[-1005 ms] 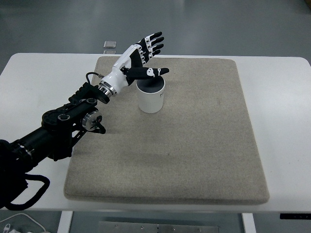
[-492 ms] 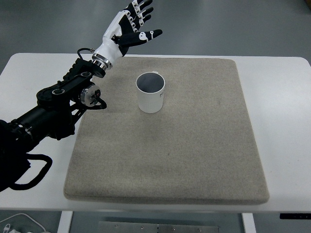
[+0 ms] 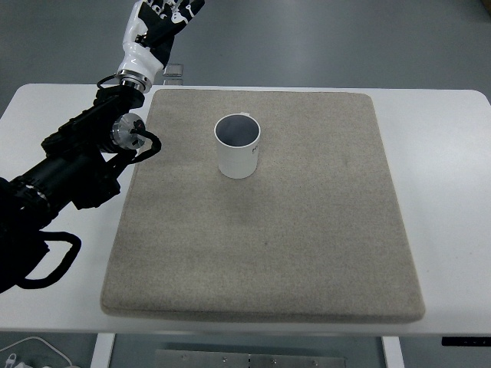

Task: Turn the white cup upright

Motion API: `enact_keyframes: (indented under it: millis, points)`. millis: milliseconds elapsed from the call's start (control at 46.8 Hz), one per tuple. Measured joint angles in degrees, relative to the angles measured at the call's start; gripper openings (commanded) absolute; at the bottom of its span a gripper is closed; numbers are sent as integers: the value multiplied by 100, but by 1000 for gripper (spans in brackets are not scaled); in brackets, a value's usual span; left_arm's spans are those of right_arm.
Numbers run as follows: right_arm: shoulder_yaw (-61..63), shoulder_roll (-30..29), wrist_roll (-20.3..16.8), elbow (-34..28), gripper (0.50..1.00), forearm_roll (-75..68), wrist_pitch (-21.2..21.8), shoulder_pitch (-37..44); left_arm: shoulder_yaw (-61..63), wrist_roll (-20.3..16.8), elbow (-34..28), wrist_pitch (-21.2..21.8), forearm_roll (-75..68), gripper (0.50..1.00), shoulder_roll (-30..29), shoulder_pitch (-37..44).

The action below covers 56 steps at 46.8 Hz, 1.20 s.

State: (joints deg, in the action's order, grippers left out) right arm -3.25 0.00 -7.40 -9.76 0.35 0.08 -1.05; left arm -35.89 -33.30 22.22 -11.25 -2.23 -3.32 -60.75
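A white cylindrical cup (image 3: 238,151) stands upright on a beige, square felt-like mat (image 3: 307,230), its open mouth facing up and showing a dark grey inside. Taking the mat as a clock face, the cup sits at about eleven o'clock, well inside the mat's edge and touching nothing else. The mat lies flat on a white tabletop (image 3: 445,153) and covers most of it.

The left robot hand (image 3: 157,19), white with black fingers, is at the top of the picture, at about eleven o'clock from the cup and well apart from it, beyond the far edge of the tabletop. Its fingers reach up to the picture's top edge and are partly cut off there; what shows of them looks spread and holds nothing, though the cropping makes this hard to confirm. Its black arm (image 3: 69,165) runs down toward seven o'clock, crossing the left part of the tabletop just beside the mat's left edge.

A small grey square object (image 3: 175,70) lies on the grey floor (image 3: 345,38) past the tabletop's far edge, just beside the wrist.
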Motion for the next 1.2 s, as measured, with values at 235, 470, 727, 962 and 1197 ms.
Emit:
enact_keyframes:
  millis: [235,470,727,962,1197]
  points:
    - [0,0,3,0,930,11,9,0,7,1395,-185,4,766,988,40,21]
    - [0,0,1,0,930,12,9,11,-63,2028,-222,-6,1493,994,51,57]
    - [0,0,11,0,930,9,9,18,-297,2369,-489,-188,2198,994,78,89]
    - [0,0,11,0,930,8,2,18,-632,2375,-500,-462,2574,996,78,204]
    - [0,0,2,0,930,9,0,18,-788,2388,-500,-428,2587,996,93,264]
